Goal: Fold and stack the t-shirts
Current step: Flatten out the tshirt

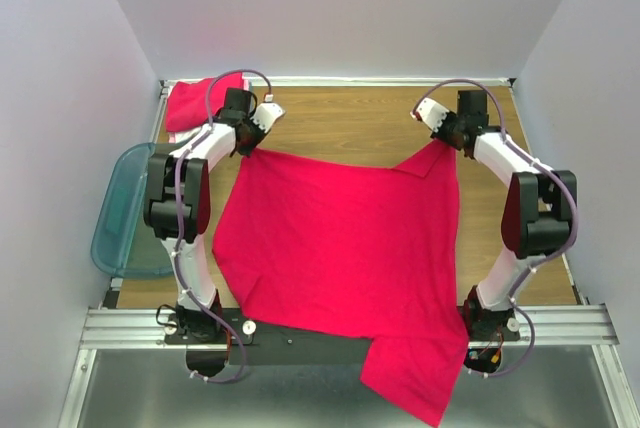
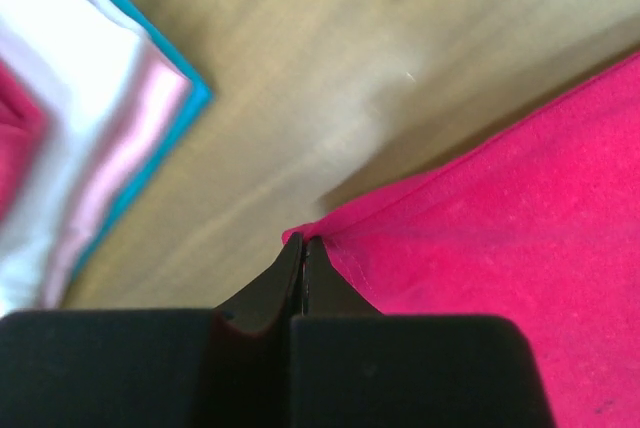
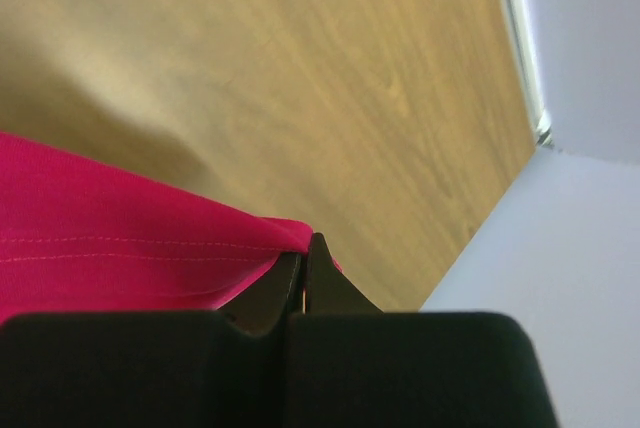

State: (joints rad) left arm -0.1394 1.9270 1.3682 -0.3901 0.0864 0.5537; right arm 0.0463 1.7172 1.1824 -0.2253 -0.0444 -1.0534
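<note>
A bright red-pink t-shirt (image 1: 340, 238) lies spread over the wooden table, and part of it hangs over the near edge at the bottom right. My left gripper (image 1: 257, 145) is shut on its far left corner (image 2: 318, 231), the jaws pinched together with the hem between the tips (image 2: 303, 240). My right gripper (image 1: 447, 143) is shut on the far right corner (image 3: 290, 233), which is lifted slightly off the wood. A stack of folded t-shirts (image 1: 193, 103), red on top, sits at the far left corner of the table. In the left wrist view its white, pink and teal layers (image 2: 90, 128) show.
A translucent teal plastic bin (image 1: 125, 210) stands on the table's left side. Pale walls (image 3: 560, 248) close in the table on the left, right and back. A metal rail (image 1: 560, 323) runs along the near edge by the arm bases.
</note>
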